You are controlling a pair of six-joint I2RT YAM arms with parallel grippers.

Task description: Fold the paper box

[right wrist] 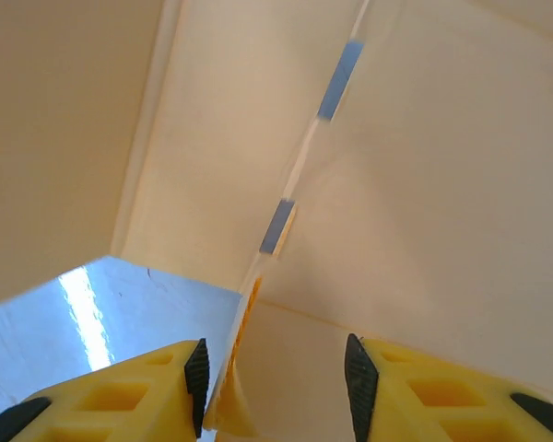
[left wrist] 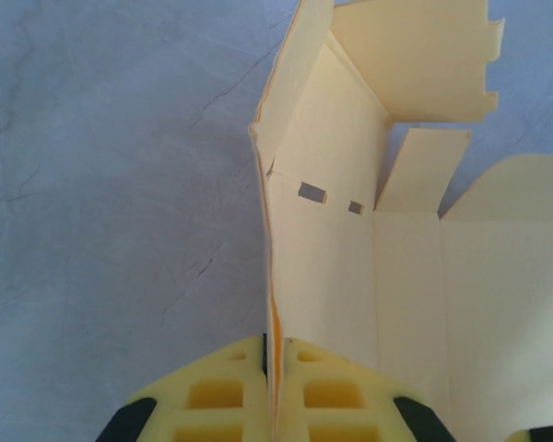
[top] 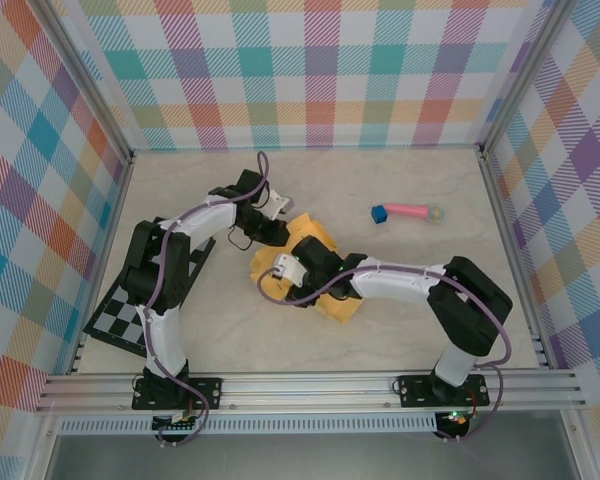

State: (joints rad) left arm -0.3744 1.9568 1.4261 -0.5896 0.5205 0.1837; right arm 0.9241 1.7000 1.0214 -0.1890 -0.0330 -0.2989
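Near left, the checkered board [top: 120, 320] lies by the left arm's base, not involved.

Right hand [right wrist: 275, 391]: jaws part-way apart, astride a raised fold edge of the paper box [top: 340, 306]. The card sits close to one pad with a gap on the other side, so no pinch is seen.

Box position: mid-worktop [top: 430, 180], between the two hands. It is a part-opened sheet with one side wall stood upright. The panel beside that wall appears to lie flat.

Left hand [left wrist: 273, 368]: jaws closed on the near end of that upright wall, card edge clamped between the pads.

Handling (judgement):
- Thin card and very light; stiff across a panel but bends readily at creases.
- Likely to skate on the smooth worktop unless one hand anchors it.
- A hard squeeze would dent it.
- Best hold is edge-on at a panel edge near a crease, away from the slots and narrow tabs.

Orientation: overhead, the long axis seems to run diagonally, far-left to near-right, though the arms cover the middle. In the left wrist view the wall runs straight away from the hand. There are two small slots in a line across the wall, partway along it, and a tabbed flap at the far end.

Far right, the pink stick [top: 410, 211] lies well apart.
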